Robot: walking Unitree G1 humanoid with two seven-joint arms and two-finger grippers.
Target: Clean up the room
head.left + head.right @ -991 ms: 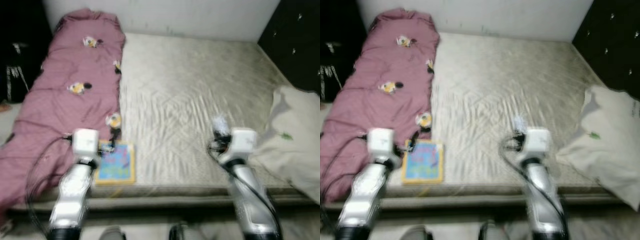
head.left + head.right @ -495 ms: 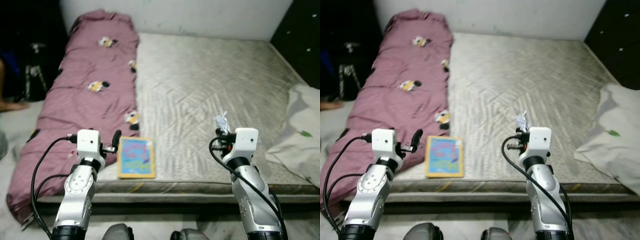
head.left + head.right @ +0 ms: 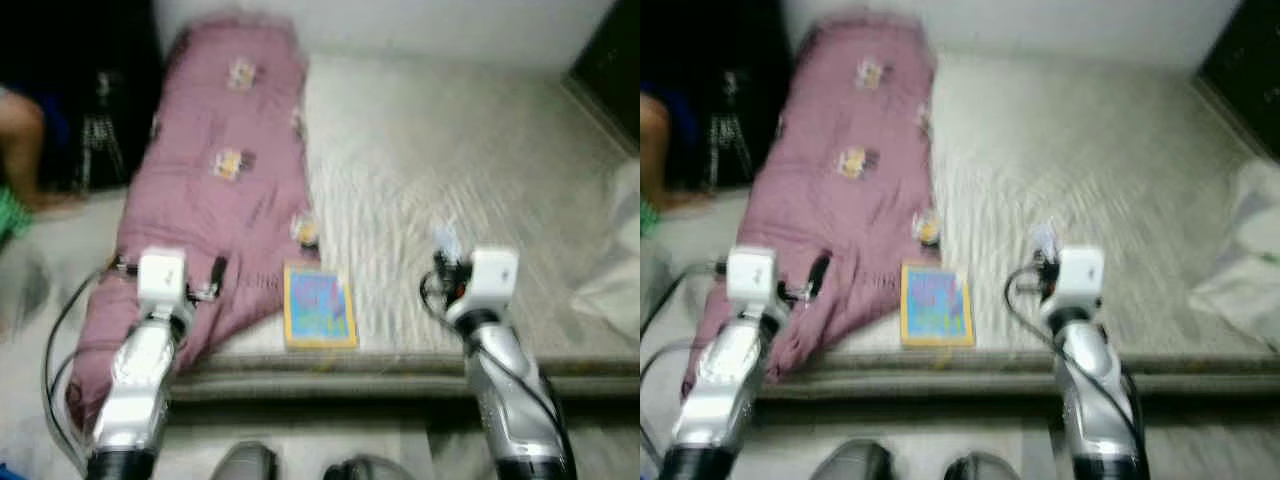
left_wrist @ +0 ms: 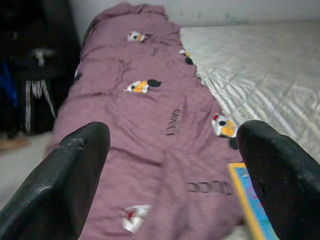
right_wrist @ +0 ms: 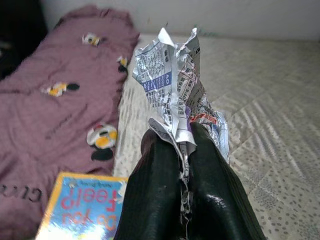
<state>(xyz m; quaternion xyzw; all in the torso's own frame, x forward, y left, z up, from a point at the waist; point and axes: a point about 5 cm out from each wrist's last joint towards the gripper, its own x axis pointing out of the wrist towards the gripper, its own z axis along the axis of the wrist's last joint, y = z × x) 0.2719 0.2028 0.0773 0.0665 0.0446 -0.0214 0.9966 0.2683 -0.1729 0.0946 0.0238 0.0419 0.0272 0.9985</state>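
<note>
My right gripper is clamped on a crumpled paper. My left gripper is spread wide above the purple blanket.

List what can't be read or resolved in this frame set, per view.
- Eye views: motion blur smears the book cover and the blanket prints.
- Right wrist view: the book's title is cut off by the bottom edge and the right gripper; small print on the crumpled paper is too fine to read.
- Left wrist view: left gripper jaws wide apart; a finger covers part of the book.
- Left eye view: white pillow cut by the right edge; a person's leg cut by the left edge.
</note>
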